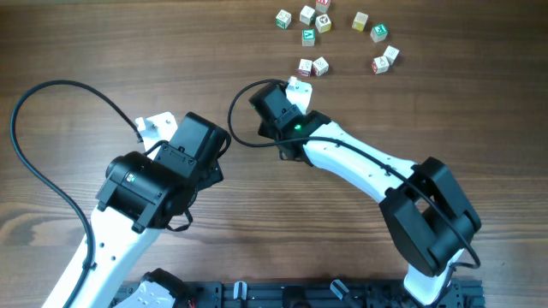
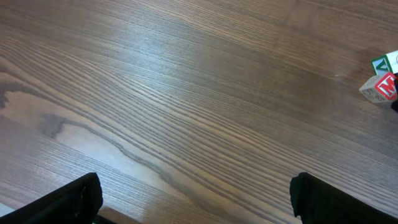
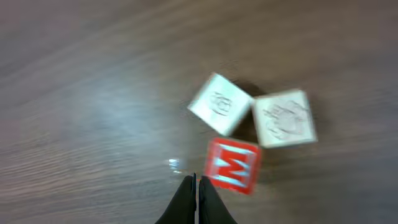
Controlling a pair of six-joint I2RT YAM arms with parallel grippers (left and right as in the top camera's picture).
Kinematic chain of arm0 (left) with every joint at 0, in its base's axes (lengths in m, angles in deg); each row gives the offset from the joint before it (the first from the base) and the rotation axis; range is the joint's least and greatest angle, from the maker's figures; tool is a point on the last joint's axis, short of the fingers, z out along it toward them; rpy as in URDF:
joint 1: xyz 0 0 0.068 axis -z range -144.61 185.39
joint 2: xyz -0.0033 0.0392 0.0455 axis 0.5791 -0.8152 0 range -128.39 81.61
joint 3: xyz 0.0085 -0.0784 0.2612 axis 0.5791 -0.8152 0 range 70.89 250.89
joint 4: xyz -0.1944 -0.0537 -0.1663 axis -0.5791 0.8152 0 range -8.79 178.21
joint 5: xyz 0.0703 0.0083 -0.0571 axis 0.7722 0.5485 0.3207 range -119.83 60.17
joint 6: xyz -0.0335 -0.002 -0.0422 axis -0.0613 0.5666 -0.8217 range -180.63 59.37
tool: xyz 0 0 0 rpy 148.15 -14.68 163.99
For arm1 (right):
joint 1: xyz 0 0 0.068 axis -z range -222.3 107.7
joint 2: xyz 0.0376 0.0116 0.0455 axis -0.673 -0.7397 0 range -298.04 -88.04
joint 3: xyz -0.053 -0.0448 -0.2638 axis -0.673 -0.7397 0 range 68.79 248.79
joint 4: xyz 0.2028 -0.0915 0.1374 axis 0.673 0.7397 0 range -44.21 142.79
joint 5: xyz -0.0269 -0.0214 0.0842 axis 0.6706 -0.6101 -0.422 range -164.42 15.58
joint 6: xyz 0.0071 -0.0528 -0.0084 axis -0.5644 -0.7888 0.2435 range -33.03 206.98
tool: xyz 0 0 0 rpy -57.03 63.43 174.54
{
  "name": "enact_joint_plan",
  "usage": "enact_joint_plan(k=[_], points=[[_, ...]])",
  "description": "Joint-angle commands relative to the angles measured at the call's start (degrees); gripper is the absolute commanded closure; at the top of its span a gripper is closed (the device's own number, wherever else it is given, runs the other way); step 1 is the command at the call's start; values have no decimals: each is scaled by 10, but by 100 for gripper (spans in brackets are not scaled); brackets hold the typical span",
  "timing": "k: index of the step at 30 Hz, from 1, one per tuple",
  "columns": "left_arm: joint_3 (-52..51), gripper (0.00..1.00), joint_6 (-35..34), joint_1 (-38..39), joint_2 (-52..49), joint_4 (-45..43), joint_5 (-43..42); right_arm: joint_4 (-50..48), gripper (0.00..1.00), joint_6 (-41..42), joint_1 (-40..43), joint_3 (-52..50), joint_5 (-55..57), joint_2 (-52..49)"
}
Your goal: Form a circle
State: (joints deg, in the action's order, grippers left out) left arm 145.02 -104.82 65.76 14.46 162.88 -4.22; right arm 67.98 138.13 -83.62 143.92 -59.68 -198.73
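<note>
Several small letter cubes (image 1: 324,23) lie in a loose arc at the far side of the table; no closed circle shows. In the right wrist view a red cube with a white M (image 3: 232,165) sits just right of my right gripper (image 3: 196,182), which is shut with nothing between its fingers. Two white cubes (image 3: 219,104) (image 3: 286,118) lie side by side just beyond it. Overhead, the right gripper (image 1: 295,89) points at the near cube (image 1: 297,84), below the white pair (image 1: 312,66). My left gripper (image 2: 199,199) hangs open over bare wood.
The left arm (image 1: 158,184) lies at the table's left, its cable (image 1: 34,162) looping out. The right arm (image 1: 368,167) crosses the middle. A red cube (image 2: 384,87) and a green one (image 2: 380,64) show at the left wrist view's right edge.
</note>
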Motion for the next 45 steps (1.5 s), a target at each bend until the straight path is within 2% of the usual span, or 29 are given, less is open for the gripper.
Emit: enact_joint_plan(k=[1, 7, 10, 17, 22, 29, 45], points=[[-2, 0, 3, -2, 4, 0, 2, -34, 95, -76, 1, 5, -35, -6], [-2, 0, 3, -2, 4, 0, 2, -40, 95, -73, 12, 5, -32, -12], [-2, 0, 3, -2, 4, 0, 2, -20, 96, -32, 34, 5, -35, -12], [-2, 0, 3, -2, 4, 0, 2, -7, 95, -30, 61, 5, -61, -14], [-2, 0, 3, -2, 4, 0, 2, -20, 95, -77, 57, 5, -117, -15], [-2, 0, 3, -2, 4, 0, 2, -56, 95, -94, 55, 5, -149, -41], [-2, 0, 3, -2, 4, 0, 2, -91, 96, -109, 44, 5, -158, -56]])
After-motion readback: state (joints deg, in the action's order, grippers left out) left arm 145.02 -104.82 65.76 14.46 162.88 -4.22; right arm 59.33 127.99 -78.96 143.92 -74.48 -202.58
